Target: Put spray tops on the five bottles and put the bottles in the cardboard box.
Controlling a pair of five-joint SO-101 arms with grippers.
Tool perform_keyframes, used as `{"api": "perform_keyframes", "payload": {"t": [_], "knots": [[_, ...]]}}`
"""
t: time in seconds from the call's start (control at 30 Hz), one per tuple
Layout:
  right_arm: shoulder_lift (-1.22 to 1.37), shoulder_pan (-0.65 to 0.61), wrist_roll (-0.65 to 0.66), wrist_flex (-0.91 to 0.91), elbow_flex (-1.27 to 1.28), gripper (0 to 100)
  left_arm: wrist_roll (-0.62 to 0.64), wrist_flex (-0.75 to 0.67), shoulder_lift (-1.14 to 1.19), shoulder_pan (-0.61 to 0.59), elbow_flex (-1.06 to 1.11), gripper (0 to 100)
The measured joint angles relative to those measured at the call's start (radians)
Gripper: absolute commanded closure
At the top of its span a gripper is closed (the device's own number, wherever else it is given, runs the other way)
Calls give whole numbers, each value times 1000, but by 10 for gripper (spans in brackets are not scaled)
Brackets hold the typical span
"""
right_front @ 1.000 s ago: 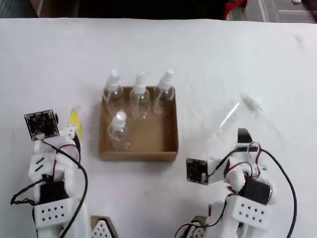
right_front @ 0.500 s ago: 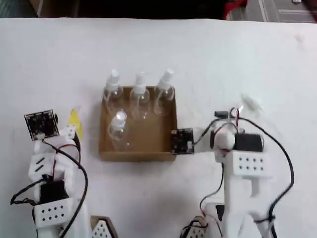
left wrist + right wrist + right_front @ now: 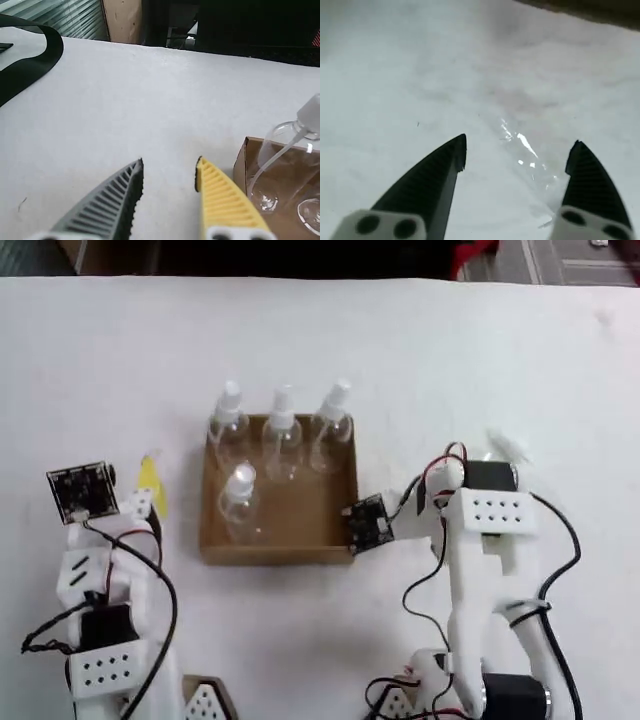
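Cardboard box (image 3: 280,552) rim just beside right arm (image 3: 480,530), white table (image 3: 480,350) all around; left jaws and right jaws parted

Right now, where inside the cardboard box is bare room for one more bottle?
The near right part of the cardboard box is bare, beside the single near bottle. The back row of three bottles is crowded.
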Motion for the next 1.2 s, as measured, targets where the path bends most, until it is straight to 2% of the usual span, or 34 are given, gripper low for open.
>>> {"api": "perform_keyframes", "payload": {"t": [0.1, 0.23, 0.4, 0.67, 0.77, 1.03, 1.1, 1.2], "knots": [[23, 11, 55, -58, 66, 703, 0, 0, 0, 0, 0, 834], [57, 66, 97, -259, 189, 704, 0, 0, 0, 0, 0, 834], [118, 69, 141, -431, 265, 711, 0, 0, 0, 0, 0, 834], [196, 74, 143, -555, 270, 957, 0, 0, 0, 0, 0, 834], [199, 75, 143, -555, 270, 943, 0, 0, 0, 0, 0, 834], [199, 75, 143, -555, 270, 778, 0, 0, 0, 0, 0, 834], [199, 75, 132, -555, 270, 796, 0, 0, 0, 0, 0, 834], [189, 75, 80, -555, 269, 875, 0, 0, 0, 0, 0, 834]]}}
